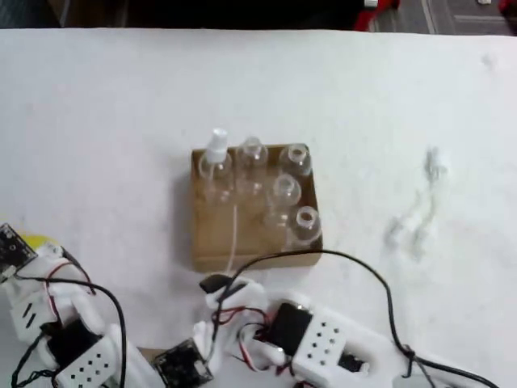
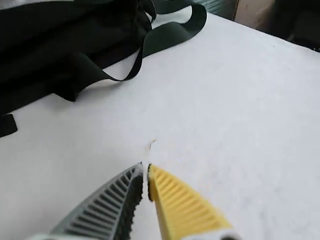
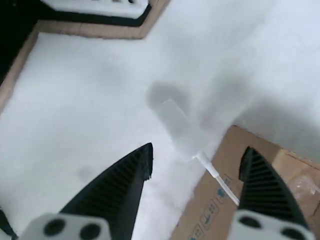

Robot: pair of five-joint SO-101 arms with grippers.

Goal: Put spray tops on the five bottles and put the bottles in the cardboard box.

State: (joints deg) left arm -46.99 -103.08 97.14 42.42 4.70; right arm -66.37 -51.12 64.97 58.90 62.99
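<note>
My L gripper (image 2: 145,172) is pressed together over the white table (image 2: 225,100), black bag (image 2: 60,45) beyond. High view: cardboard box (image 1: 212,242) mid-table w/ five clear bottles (image 1: 283,190), far-left bottle (image 1: 216,170) topped. My R gripper (image 3: 197,155) is spread above a white spray top (image 3: 172,120) on the table, tube across box corner.

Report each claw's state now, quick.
Left claw: closed, empty.
Right claw: open, over a loose spray top, not gripping it.
</note>
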